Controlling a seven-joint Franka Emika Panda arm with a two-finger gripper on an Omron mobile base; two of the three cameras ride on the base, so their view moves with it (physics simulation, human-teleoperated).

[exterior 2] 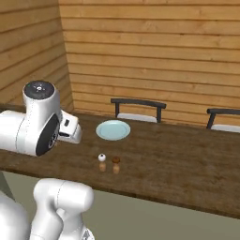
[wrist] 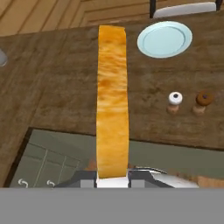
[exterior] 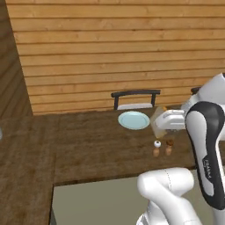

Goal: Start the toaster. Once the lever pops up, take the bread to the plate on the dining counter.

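Observation:
My gripper (wrist: 113,178) is shut on the bread (wrist: 112,100), a tan-brown slice seen edge-on, rising straight up from the fingertips. In the left base view the bread (exterior: 157,123) hangs above the dining counter (exterior: 88,145), just right of the plate (exterior: 133,120), with the gripper (exterior: 169,119) partly in front of it. The pale blue-green plate (wrist: 165,39) lies bare beyond and to the right of the slice on the dark wood dining counter (wrist: 52,87). It also shows in the right base view as the plate (exterior 2: 113,130). The toaster is out of view.
A white-capped shaker (wrist: 175,102) and a brown-capped shaker (wrist: 204,100) stand on the counter nearer me than the plate. A dark chair (exterior: 135,99) stands behind the plate, a second chair (exterior 2: 225,119) further right. A wood-plank wall closes the far side.

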